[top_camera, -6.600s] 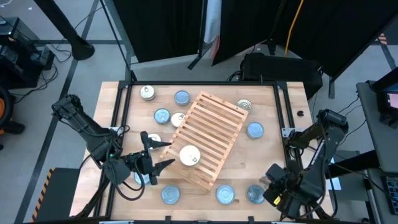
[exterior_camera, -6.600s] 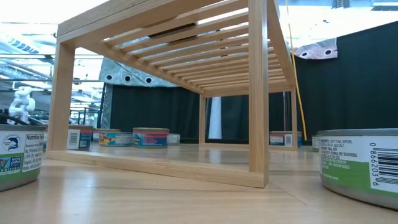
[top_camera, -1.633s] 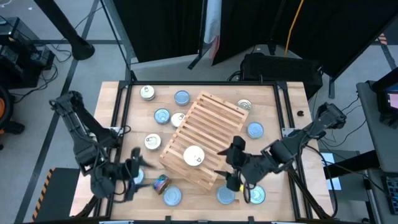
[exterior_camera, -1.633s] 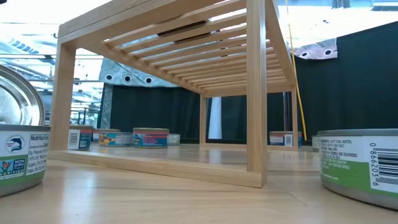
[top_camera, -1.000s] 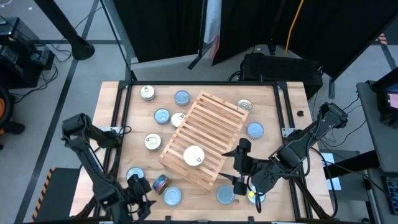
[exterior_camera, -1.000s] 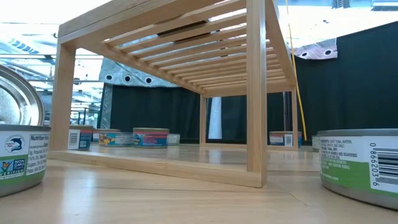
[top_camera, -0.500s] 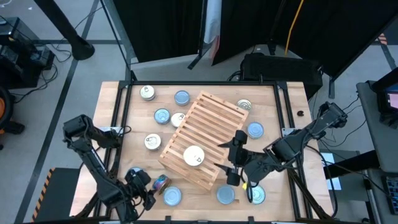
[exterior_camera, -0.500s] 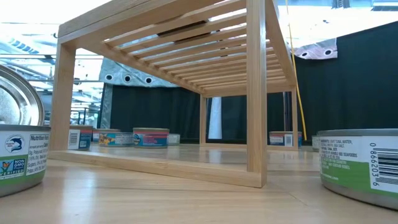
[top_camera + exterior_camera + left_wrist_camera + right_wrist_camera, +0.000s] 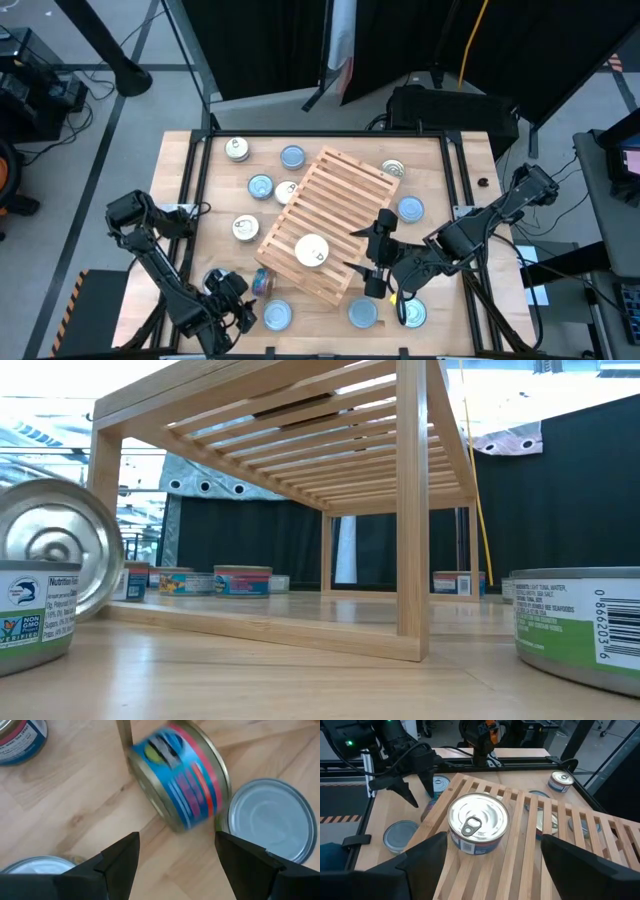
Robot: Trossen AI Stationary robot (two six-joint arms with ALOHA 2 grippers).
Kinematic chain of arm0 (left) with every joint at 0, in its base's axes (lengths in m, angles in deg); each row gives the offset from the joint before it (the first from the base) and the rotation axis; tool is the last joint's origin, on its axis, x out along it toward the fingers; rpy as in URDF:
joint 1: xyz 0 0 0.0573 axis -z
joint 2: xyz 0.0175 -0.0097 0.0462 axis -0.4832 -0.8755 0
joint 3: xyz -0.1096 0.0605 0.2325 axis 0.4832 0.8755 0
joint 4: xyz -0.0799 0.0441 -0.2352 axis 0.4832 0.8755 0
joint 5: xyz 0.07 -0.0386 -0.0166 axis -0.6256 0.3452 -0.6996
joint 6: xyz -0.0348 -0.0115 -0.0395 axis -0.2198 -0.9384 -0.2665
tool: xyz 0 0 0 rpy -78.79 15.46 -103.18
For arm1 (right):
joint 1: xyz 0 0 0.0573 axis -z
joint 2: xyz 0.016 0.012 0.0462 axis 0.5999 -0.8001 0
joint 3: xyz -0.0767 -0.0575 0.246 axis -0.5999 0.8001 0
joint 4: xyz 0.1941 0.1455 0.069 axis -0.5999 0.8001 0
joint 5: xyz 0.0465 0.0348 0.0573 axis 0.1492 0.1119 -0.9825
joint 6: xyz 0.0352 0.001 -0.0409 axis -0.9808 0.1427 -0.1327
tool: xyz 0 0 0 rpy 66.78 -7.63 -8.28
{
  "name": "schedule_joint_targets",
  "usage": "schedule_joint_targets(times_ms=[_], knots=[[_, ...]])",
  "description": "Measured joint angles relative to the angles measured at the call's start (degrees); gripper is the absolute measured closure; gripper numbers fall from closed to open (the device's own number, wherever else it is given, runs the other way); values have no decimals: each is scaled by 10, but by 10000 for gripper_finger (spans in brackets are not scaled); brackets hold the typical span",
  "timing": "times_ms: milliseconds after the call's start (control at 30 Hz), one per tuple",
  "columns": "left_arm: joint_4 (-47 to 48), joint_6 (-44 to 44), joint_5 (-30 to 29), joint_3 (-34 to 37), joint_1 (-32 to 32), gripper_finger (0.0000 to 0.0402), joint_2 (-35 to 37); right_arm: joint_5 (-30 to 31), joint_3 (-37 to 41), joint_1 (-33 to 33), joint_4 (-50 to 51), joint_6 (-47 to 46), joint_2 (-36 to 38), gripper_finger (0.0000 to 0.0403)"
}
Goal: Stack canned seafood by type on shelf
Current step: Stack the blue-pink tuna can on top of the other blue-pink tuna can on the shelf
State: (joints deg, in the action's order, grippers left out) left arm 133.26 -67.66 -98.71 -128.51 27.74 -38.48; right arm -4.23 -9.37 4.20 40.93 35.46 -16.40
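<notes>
Jaws on both grippers stand spread with nothing between them. The left gripper [image 9: 232, 300] hangs low at the near-left of the tabletop [image 9: 440, 180], just beside a tin on its edge [image 9: 182, 780]; the right gripper [image 9: 372, 262] hovers at the near-right edge of the shelf [image 9: 335, 215], facing the pull-tab tin [image 9: 478, 822] that already sits on the slats.

The tipped tin looks like the step in hand. It stands on its rim, blurred in the left wrist view, so it may be rolling, and it leans close to the shelf's near corner. I would wait until it settles, then take it across its flat faces or nudge it flat before pinching, as a grip on the curved wall of a rolling tin is likely to slip. A flat silver-topped tin [image 9: 267, 822] lies just beside it and could be knocked.

Its wall is bright blue with red and pink bands; in the low view its bare metal end [image 9: 55, 550] shows ringed ridges. Other tins lie scattered around the shelf, several with pale blue tops [image 9: 260, 186] and some with white pull-tab tops [image 9: 245, 228]. Only one tin is on the shelf, so the sorting seems barely begun.
</notes>
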Motion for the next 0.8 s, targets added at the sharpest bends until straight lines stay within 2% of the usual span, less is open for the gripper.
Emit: schedule_joint_targets(times_ms=[133, 333, 633, 800], knots=[[12, -16, -6, 0, 1, 137, 13, 0, 0, 0, 0, 0, 0, 90], [-4, -38, -89, 0, 1, 137, 9, 0, 0, 0, -4, 0, 0, 90], [4, -47, -91, 0, 0, 135, 8, -2, 0, -1, -1, -12, 0, 90], [3, -48, -98, 0, 0, 107, 8, -2, 0, -4, 4, -21, 0, 90]])
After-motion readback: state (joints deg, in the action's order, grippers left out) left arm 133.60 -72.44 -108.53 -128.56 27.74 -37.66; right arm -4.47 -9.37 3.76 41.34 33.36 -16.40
